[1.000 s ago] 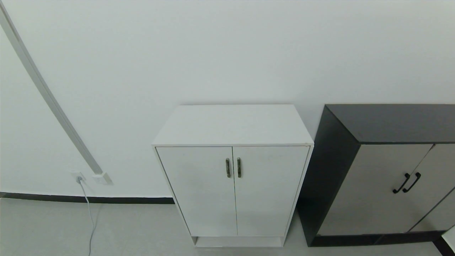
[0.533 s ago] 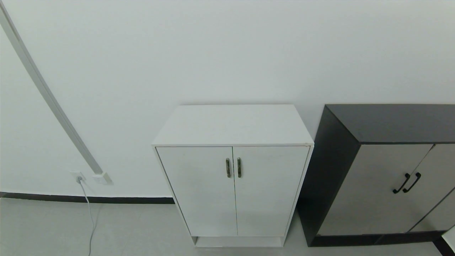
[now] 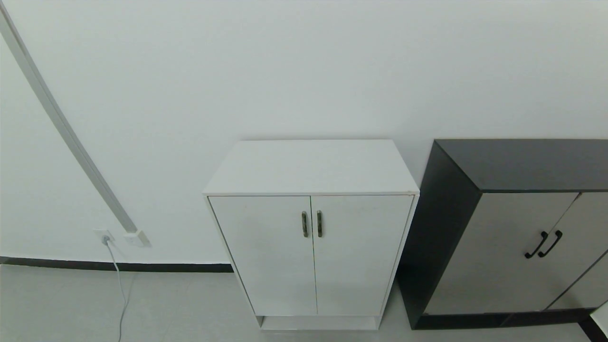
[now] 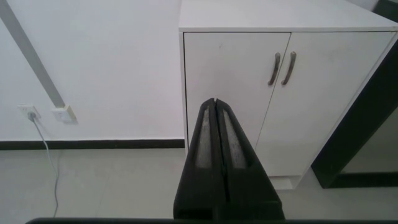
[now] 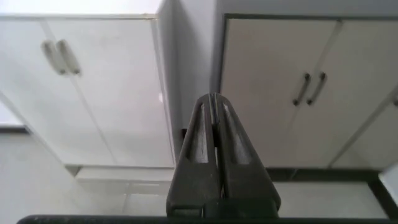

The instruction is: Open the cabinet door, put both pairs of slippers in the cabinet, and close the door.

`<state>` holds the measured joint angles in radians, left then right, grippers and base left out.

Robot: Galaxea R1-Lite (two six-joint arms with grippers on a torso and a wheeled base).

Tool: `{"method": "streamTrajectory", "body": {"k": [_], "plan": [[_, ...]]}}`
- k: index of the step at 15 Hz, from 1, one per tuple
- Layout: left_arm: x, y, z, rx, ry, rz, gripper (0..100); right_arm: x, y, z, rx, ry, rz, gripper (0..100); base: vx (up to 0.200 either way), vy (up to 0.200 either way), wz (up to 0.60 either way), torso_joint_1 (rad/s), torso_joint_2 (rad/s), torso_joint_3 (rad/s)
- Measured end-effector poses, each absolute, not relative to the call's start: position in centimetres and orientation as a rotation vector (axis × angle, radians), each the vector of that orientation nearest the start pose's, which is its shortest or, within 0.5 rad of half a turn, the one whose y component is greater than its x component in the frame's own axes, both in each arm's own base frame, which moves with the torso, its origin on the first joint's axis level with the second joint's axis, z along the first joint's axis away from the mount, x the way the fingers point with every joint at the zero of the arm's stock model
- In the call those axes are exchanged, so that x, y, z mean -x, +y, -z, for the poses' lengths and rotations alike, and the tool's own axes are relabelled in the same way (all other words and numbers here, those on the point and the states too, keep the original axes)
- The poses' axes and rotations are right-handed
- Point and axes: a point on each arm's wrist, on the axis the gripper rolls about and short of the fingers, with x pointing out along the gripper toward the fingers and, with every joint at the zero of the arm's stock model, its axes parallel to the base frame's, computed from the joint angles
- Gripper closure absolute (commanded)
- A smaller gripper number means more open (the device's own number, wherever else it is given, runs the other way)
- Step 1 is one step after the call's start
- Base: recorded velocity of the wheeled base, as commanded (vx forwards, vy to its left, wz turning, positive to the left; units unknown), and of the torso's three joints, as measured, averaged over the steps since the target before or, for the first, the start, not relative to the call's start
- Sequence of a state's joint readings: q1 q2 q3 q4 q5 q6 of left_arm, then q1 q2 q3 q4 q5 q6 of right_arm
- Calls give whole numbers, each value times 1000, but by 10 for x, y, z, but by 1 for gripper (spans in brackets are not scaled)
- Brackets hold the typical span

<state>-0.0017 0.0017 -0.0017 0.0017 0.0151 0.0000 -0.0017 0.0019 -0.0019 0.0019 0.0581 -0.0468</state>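
Note:
A white two-door cabinet (image 3: 311, 247) stands against the wall with both doors closed, its two dark handles (image 3: 311, 224) side by side at the centre seam. The left wrist view has the same cabinet (image 4: 249, 93) ahead of my left gripper (image 4: 215, 102), which is shut with nothing in it and well short of the doors. My right gripper (image 5: 214, 98) is shut and empty too, facing the gap between the white cabinet (image 5: 93, 93) and the dark one.
A black cabinet (image 3: 513, 228) with grey doors and black handles stands right of the white one. A wall socket (image 3: 103, 235) with a cable hanging to the floor sits at the left. A grey conduit (image 3: 61, 123) runs diagonally down the wall.

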Motion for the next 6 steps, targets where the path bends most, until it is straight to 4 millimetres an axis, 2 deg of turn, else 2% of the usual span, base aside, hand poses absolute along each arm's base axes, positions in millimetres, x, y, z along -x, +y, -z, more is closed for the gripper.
{"method": "streamTrajectory", "body": {"k": [6], "plan": [[23, 0, -76, -1, 2, -15, 100, 23, 1, -76, 11, 1, -64, 100, 0, 0, 0, 0, 0, 0]]}}
